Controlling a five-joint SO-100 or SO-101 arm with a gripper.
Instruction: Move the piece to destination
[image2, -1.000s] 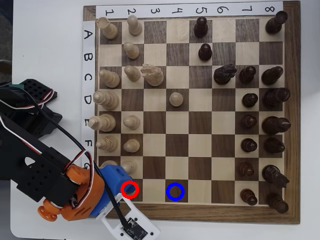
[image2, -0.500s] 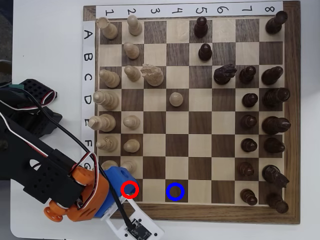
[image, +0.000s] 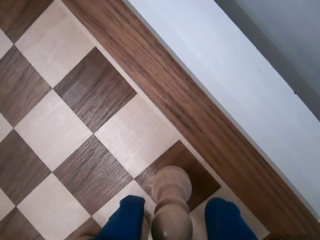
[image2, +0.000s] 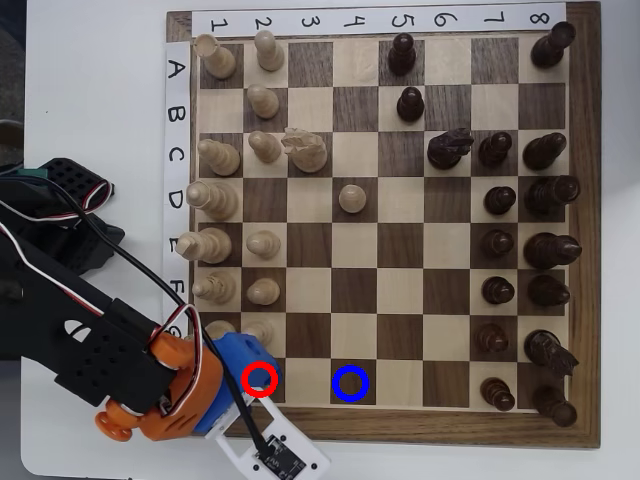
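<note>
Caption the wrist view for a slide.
Blue pincer fingers flank a cream pawn on a dark edge square beside the chessboard's wooden border.

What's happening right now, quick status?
Hand straddling the pale pawn, grip not confirmed. Pawn in the board's corner area, blue-ringed square empty. Path along that row looks clear.

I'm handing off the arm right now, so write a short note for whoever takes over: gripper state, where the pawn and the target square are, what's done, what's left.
Gripper: blue fingers on either side of the pale pawn; contact isn't clear, so grip is unconfirmed.
Pawn: upright on the board's corner area near the wooden border, at the red-ringed square.
Destination: blue-ringed dark square, two squares to the right in the overhead view, bare.
Done: arm lined up at the pawn.
Left: confirm grip, lift, carry to the blue ring, set down, release.
</note>
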